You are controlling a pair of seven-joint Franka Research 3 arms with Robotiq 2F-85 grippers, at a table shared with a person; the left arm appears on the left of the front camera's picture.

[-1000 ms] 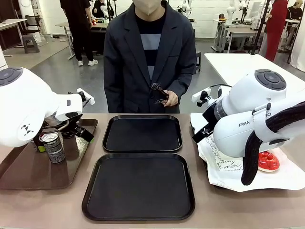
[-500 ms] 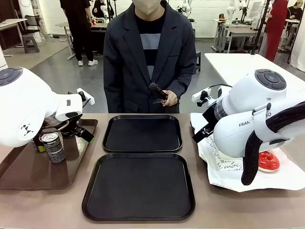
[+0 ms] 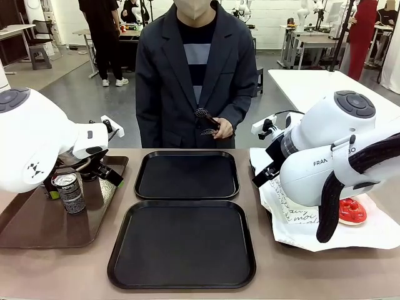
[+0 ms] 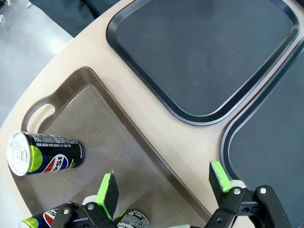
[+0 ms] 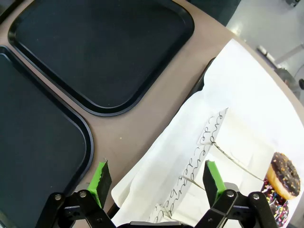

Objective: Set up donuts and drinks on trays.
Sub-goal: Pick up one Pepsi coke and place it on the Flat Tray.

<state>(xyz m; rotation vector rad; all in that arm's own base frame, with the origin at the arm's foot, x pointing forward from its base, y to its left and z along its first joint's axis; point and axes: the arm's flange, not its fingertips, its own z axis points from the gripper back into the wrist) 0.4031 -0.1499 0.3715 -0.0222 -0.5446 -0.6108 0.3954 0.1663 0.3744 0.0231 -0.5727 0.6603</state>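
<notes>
The worktop point(image 3: 275, 275) is a pale tan surface with a rounded far edge. Two black trays lie at its middle, one behind the other and nearly touching: the far tray point(image 3: 187, 175) towards the person point(image 3: 195, 69), and the near tray point(image 3: 182, 245) towards the robot. Both are bare. To the robot's left lies a brown tray point(image 3: 31, 234) with handles, and a drinks can point(image 3: 69, 192) stands upright on it. In the left wrist view a Pepsi can point(image 4: 45, 153) sits near that tray's handle, and more cans point(image 4: 132, 220) show at the bottom edge. To the right, a sheet of white paper point(image 3: 378, 236) carries a red-iced donut point(image 3: 352, 210). The right wrist view shows a chocolate-iced donut point(image 5: 283, 175) beside a script-printed sleeve point(image 5: 213, 137).

The left fingers point(image 4: 107, 190) are spread wide with nothing between them, hanging over the brown tray's inner rim. The right fingers point(image 5: 100, 183) also stand wide apart and empty, over the edge of the white paper.

The person stands at the far side and holds black tongs point(image 3: 205, 119) in one hand point(image 3: 223, 129). Behind the person is a grey floor with a white table point(image 3: 312, 84) to the right. Another person point(image 3: 103, 37) stands farther back.
</notes>
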